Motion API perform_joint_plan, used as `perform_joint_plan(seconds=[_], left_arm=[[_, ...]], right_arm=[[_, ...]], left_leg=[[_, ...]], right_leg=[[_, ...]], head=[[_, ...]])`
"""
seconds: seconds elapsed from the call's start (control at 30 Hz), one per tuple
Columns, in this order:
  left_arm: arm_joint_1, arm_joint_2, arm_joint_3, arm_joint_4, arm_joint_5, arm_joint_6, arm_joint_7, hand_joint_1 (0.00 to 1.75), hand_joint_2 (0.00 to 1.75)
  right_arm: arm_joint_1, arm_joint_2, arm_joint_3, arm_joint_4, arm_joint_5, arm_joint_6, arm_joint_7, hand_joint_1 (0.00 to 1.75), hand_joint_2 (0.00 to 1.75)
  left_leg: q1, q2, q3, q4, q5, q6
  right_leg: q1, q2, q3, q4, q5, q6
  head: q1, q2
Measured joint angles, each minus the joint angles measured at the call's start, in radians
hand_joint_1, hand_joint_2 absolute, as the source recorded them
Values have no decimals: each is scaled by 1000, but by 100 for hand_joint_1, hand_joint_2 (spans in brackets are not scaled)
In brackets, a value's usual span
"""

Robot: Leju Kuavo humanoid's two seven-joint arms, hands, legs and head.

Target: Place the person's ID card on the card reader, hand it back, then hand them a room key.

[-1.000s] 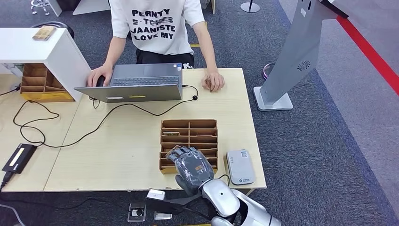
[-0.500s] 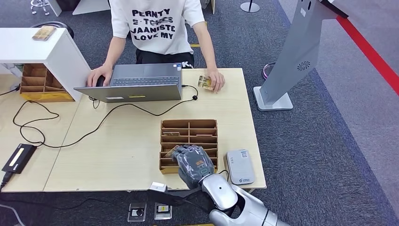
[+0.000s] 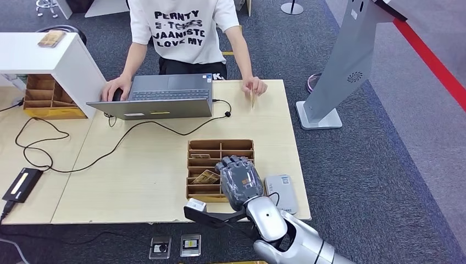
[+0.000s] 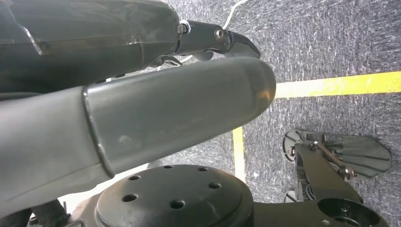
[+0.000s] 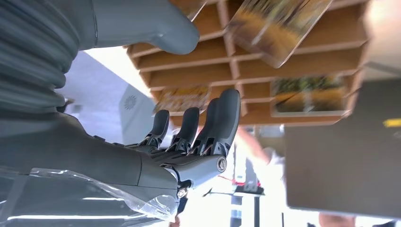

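A person at the table's far side pinches the ID card [image 3: 252,98] on edge just above the tabletop. My right hand [image 3: 238,180] hovers over the near right part of the wooden card organiser [image 3: 220,145], fingers spread and holding nothing. A yellowish room key card [image 3: 206,177] lies tilted in a compartment just left of that hand. In the right wrist view the right hand [image 5: 189,137] is spread before the organiser [image 5: 302,64], with the tilted key card [image 5: 279,23] beyond its thumb. The grey card reader [image 3: 283,191] lies right of the organiser, partly behind my wrist. My left hand [image 4: 142,109] hangs over the floor, empty.
An open laptop [image 3: 159,96] sits at the far edge, with the person's other hand on a mouse beside it. A black cable [image 3: 110,148] trails across the table to a black device [image 3: 21,184]. A second wooden organiser [image 3: 46,96] and a grey kiosk stand [image 3: 340,66] flank the table.
My right hand has slid right and farther over the organiser, uncovering the tilted key card. The person has lifted the ID card off the table and turned it on edge.
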Motion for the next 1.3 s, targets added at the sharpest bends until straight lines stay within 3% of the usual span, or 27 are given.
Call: perform_joint_plan(seconds=[0.6, 1.3], left_arm=[[0, 7, -20, 0, 15, -5, -17, 0, 0], [-1, 9, -51, 0, 32, -10, -17, 0, 0]], right_arm=[[103, -112, -68, -222, 49, 92, 50, 77, 175], [123, -111, -64, -292, -18, 117, -9, 77, 175]], left_leg=[[0, 1, 0, 0, 0, 0], [0, 1, 0, 0, 0, 0]], right_leg=[[0, 0, 0, 0, 0, 0], [0, 0, 0, 0, 0, 0]], head=[[0, 0], [0, 0]])
